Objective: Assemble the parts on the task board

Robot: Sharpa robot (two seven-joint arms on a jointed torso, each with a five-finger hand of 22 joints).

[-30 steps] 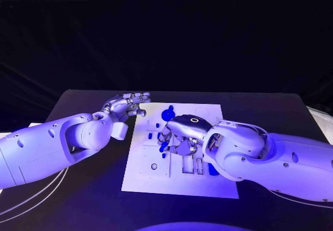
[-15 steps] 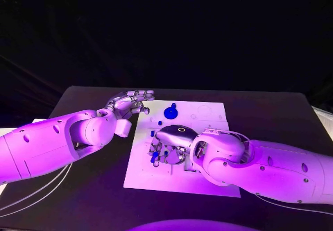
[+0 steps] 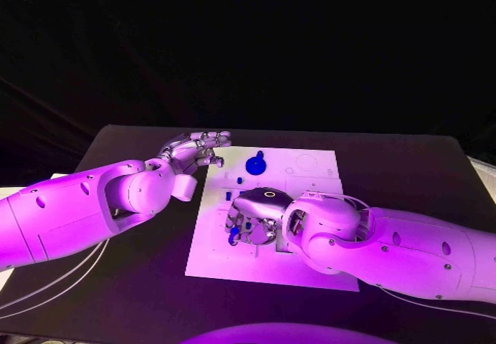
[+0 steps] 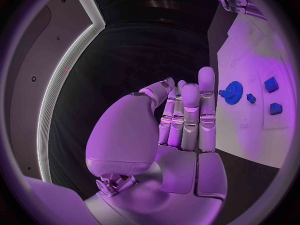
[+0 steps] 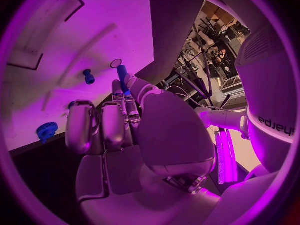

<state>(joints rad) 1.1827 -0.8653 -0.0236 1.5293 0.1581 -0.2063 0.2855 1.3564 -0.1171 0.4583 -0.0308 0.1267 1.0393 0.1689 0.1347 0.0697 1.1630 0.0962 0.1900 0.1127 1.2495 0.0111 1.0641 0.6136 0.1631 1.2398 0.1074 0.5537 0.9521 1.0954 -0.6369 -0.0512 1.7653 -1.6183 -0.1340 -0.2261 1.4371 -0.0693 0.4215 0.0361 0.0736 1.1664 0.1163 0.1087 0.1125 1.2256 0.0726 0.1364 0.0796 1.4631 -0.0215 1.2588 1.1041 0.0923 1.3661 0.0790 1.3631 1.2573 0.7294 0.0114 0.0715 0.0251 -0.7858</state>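
**Right hand holds a blue peg over the near-left part of the board**

Nearest the robot, the right hand (image 3: 259, 209) hangs palm-down over the task board (image 3: 271, 269), close to the board's left side. In the right wrist view its fingers are drawn together around a slim blue peg (image 5: 122, 78), whose long axis runs out past the fingertips toward the white surface. A small round hole (image 5: 116, 63) sits just beyond the peg's tip, so the coming move looks like a short push along that axis. A second blue pin (image 5: 89, 76) stands on the board beside it.

Farther out, a blue gear (image 3: 254, 167) lies on the board's far-left area, with two small blue blocks (image 4: 271, 84) near it.

The left hand (image 3: 194, 153) hovers past the board's far-left edge, fingers straight, side by side and holding nothing. It is nearer the gear; the right hand is nearer the hole.
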